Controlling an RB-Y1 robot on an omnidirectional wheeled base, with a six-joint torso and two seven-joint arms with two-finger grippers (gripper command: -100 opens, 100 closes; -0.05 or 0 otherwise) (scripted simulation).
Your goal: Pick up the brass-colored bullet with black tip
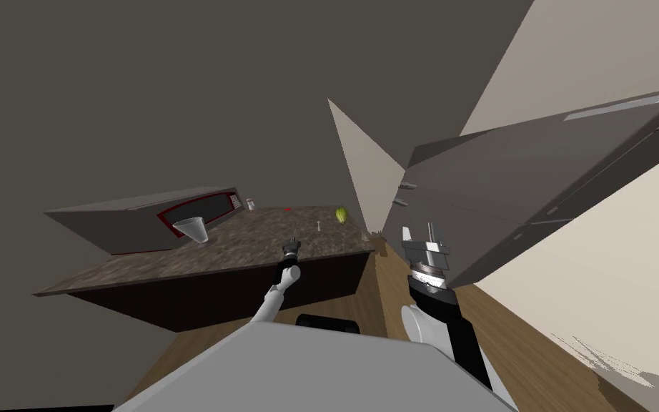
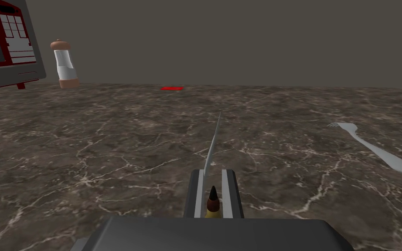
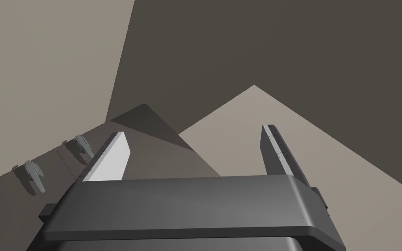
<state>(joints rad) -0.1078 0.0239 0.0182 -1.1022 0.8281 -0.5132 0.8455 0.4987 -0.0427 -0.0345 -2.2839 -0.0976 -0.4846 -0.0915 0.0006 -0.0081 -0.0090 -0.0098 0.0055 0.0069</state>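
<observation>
The brass-colored bullet with black tip (image 2: 213,204) is shown clamped between the fingers of the left hand (image 1: 291,245), over the dark marbled desk (image 2: 108,144); a fork (image 2: 372,147) lies to its right, a shaker (image 2: 65,64) far left. The right hand (image 3: 193,130) is held with fingers apart

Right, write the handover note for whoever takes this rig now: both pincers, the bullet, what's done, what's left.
Left pincer: shut on the bullet, whose brass body and dark tip show in its grip, over the dark marbled countertop.
Right pincer: open and empty, raised beside the grey cabinet.
Done: the bullet is grasped.
Left: raise it well clear. I cannot tell whether it is off the counter yet. A fork lies on the counter, apart from the pincer.
</observation>
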